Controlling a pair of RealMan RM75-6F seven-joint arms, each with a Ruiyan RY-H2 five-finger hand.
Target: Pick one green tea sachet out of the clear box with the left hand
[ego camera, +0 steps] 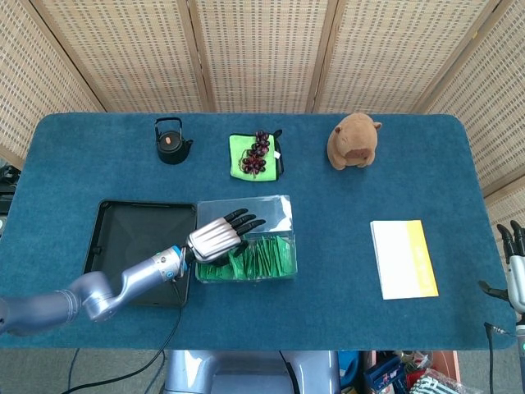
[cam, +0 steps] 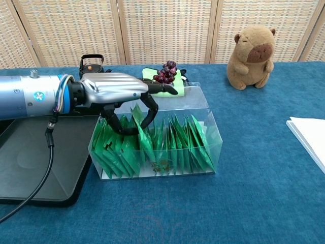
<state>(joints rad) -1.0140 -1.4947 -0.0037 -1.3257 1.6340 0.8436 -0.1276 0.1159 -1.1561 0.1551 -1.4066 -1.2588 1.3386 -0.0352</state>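
Green tea sachet pinched in left hand above clear box.

Clear box: glossy transparent plastic. Sachets: shiny green foil. Tabletop: matt blue cloth.

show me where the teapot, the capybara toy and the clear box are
teapot [ego camera: 171, 142], head view, on its round lid
capybara toy [cam: 252, 51], chest view, on its face
clear box [cam: 212, 136], chest view, on its right end wall

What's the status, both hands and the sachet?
Left hand pinching one green sachet, partly lifted from clear box. Right hand idle at table edge. Nothing obstructing.
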